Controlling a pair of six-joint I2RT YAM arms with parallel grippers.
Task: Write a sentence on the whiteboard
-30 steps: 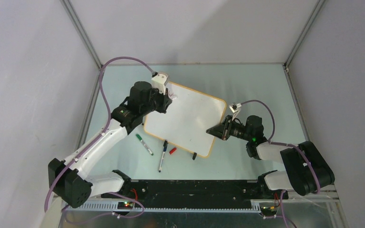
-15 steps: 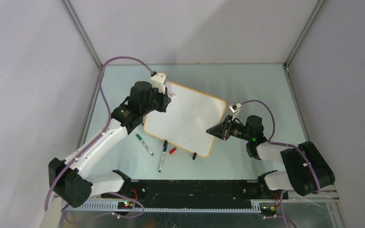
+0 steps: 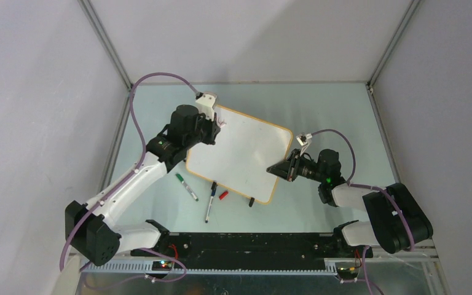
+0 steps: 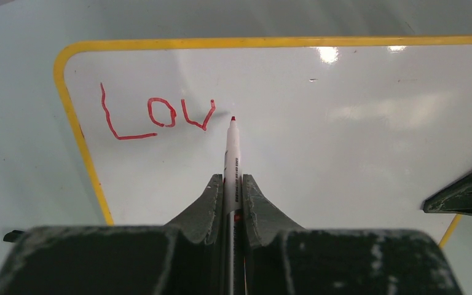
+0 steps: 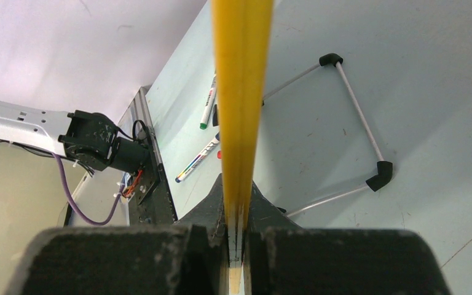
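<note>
Sentence (image 4: 160, 115) stands at "Lov", upper left. Left fingers (image 4: 204, 206) pinch the marker (image 4: 232, 153) and right fingers (image 5: 212, 206) pinch the whiteboard (image 4: 344, 153) — next, tip down beside "v" for "e".

In the left wrist view the rear end of the red marker (image 4: 232, 153) is hidden between the fingers of the left gripper (image 4: 232, 182). Whether its tip touches the whiteboard (image 4: 319, 129) cannot be told, and the board runs off the right edge. From above, the sentence (image 4: 157, 117) cannot be made out beside that wrist. The right wrist view gives the board only edge-on, blurred and cut by the top edge.
</note>
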